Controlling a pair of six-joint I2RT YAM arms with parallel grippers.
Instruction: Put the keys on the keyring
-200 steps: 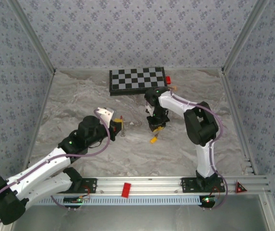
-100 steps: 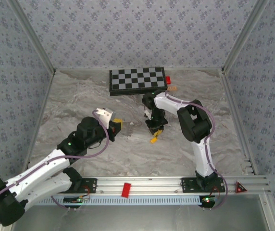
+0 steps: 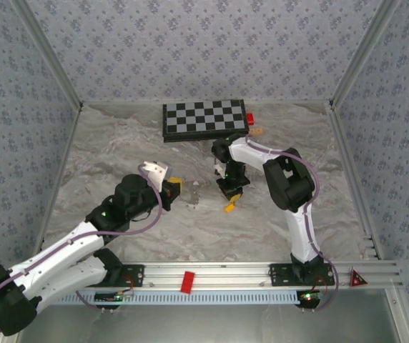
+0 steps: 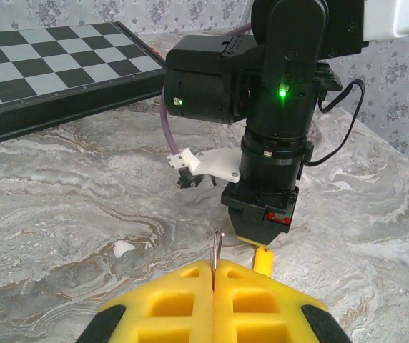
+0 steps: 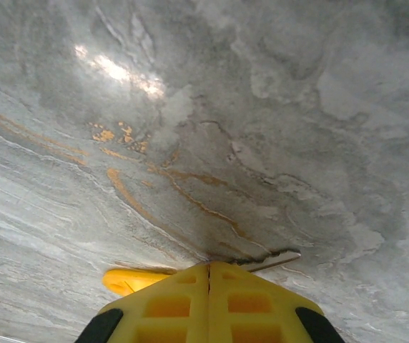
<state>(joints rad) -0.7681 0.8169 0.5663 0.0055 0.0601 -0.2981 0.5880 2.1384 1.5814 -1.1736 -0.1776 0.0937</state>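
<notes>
Your left claw (image 4: 213, 271) is clamped on the ring (image 4: 216, 250), whose wire pokes edge-on past the tips. Your right claw (image 5: 208, 268) is closed at the key (image 5: 129, 280), which lies flat on the surface (image 3: 119, 157), crosswise to its tips.

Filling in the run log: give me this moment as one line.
left gripper shut on thin grey wire keyring | right gripper shut at small yellow key | key on marble table
</notes>
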